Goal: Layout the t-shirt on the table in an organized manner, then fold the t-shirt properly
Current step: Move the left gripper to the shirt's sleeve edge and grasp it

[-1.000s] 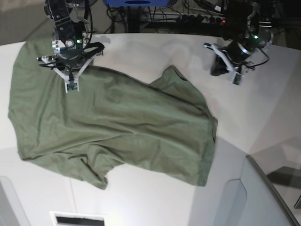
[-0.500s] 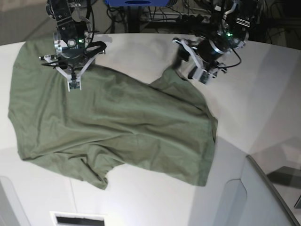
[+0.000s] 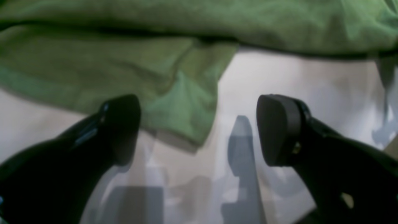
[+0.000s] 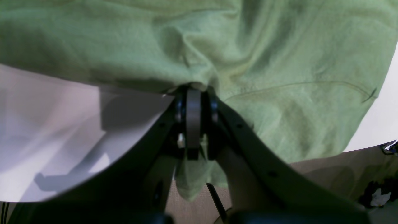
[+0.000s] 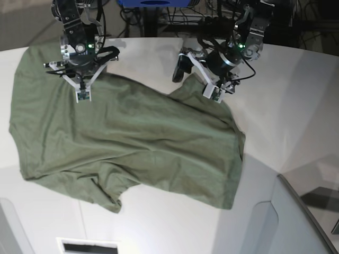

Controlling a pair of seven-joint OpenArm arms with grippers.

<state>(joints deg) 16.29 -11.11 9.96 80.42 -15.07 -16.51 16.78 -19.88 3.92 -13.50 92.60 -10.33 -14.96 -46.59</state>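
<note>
Pinning the t-shirt [image 5: 127, 143] with your right gripper [image 5: 80, 94] clamped on a pinch of cloth at its far edge, you likely meant to anchor that side. Your left gripper [image 3: 199, 130] hung spread wide and empty over a sleeve corner, probably ready to pull it outward. Olive-green and rumpled, the shirt lay slantwise across the table [image 5: 296, 121], unfolded, one sleeve jutting nearward.

Left gripper [image 3: 199, 130] over shirt [image 3: 174, 62] edge
Jaws standing wide apart, shirt corner lying between them on table [image 3: 295, 81].
</note>
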